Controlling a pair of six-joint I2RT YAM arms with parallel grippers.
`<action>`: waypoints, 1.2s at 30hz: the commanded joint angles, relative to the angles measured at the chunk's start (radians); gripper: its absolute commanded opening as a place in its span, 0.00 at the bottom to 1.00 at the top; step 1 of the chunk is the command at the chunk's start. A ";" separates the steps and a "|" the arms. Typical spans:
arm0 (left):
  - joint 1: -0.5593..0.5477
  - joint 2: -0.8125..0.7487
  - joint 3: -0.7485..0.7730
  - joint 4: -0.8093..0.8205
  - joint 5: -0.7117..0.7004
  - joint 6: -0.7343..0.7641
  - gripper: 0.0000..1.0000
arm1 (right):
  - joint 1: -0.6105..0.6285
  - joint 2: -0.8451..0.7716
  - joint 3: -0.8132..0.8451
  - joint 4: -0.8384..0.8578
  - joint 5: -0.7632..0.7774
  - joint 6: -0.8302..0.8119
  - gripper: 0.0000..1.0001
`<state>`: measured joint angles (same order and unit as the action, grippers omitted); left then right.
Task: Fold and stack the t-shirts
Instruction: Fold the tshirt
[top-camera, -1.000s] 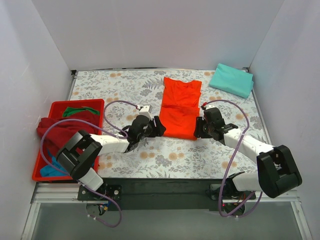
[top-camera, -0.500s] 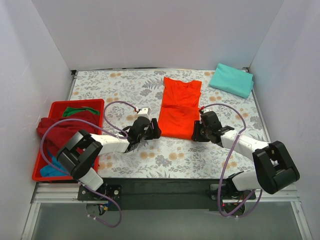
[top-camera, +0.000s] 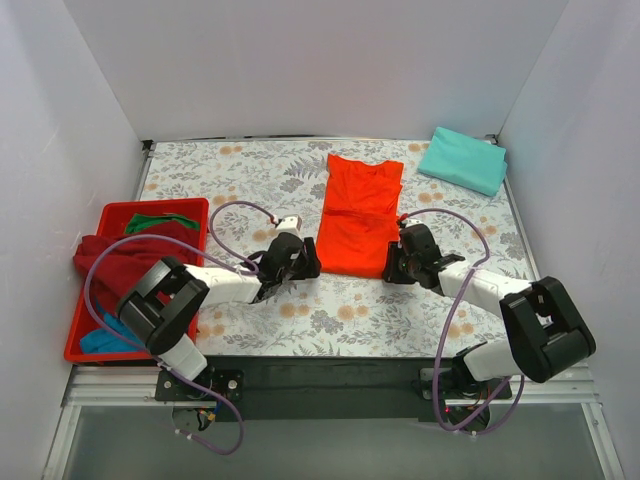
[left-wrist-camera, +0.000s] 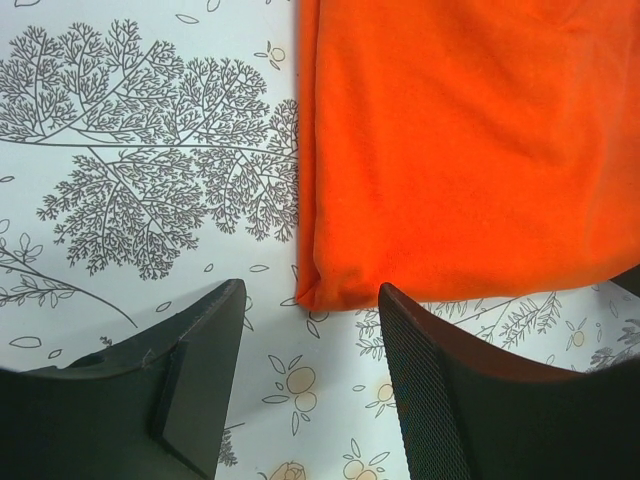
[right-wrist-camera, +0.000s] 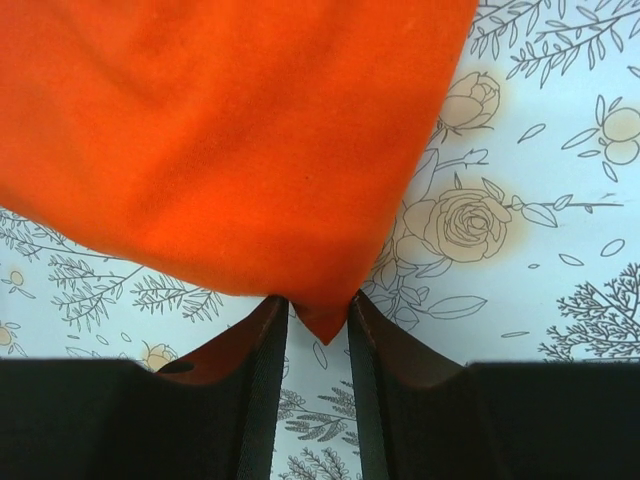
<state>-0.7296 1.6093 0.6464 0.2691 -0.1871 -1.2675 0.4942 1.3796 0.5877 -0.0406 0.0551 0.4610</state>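
Top external view: on the flowered table, well to the left of the orange-red t-shirt, stood a red tray. It held 3 more t-shirts: a maroon one spilling over its left rim, a green one at its far end and a blue one at its near end.

The left gripper lay low over the table at the orange-red t-shirt's near-left corner. The orange-red t-shirt itself lay flat around the middle of the table, folded into a long narrow strip with the collar at the far end. The right gripper sat at the strip's near-right corner. Just to the right of the orange-red t-shirt, in the table's far right corner, rested a folded mint-teal t-shirt, well apart from both arms.

In the left wrist view the left gripper had its 2 fingers spread wide. The folded corner of the orange-red t-shirt reached just into the gap between their tips, and 1 fingertip met the cloth's near edge.

In the right wrist view the right gripper had its fingers drawn narrow. The pointed corner of the orange-red t-shirt dipped between the tips. Table pattern showed in the slit below the point, so the fingers were not pressed together.
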 joint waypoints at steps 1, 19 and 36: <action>0.001 0.006 0.033 -0.018 -0.028 0.014 0.54 | 0.006 0.041 0.006 -0.013 0.031 -0.004 0.37; 0.001 0.090 0.101 -0.087 -0.023 0.010 0.36 | 0.006 -0.036 -0.039 -0.035 0.009 0.007 0.28; 0.001 0.097 0.096 -0.171 -0.015 -0.013 0.31 | 0.006 -0.044 -0.045 -0.044 0.020 0.005 0.16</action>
<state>-0.7288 1.7111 0.7677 0.2031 -0.1997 -1.2766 0.4942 1.3510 0.5606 -0.0471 0.0570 0.4683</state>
